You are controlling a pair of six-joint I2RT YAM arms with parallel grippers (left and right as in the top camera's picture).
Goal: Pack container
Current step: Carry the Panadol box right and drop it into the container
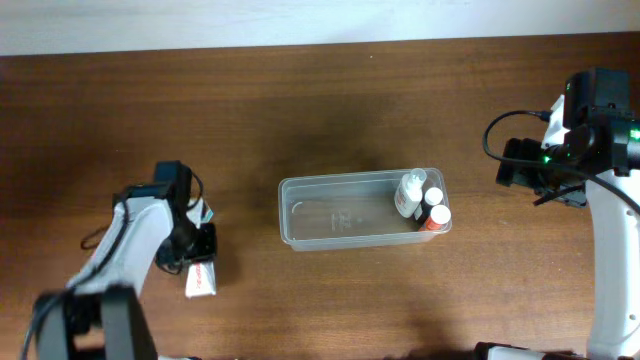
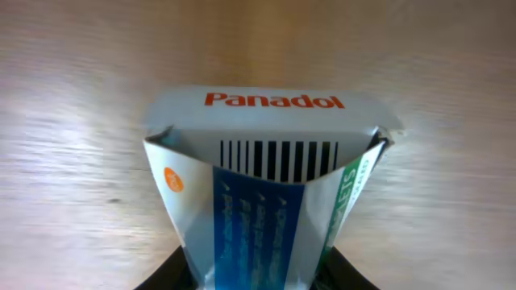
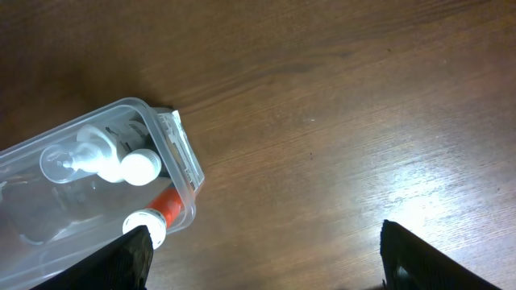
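We note a dark brown wooden table (image 1: 330, 110) filling nearly the whole overhead view, its grain running left to right. Along the top edge of that frame runs a pale, off-white strip (image 1: 300, 25); whether it is wall or floor we cannot tell. In the right wrist view we log a bright patch of glare (image 3: 427, 193) on the wood at lower right. In the left wrist view the table reads washed-out, pale and light-streaked.

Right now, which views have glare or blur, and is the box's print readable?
Left wrist: the Panadol box brand name is sharp, its lower end near the lens blurred, the table washed pale. Right wrist: a glare patch on the wood at lower right; the container is sharp. Overhead: even light, box print too small to read.
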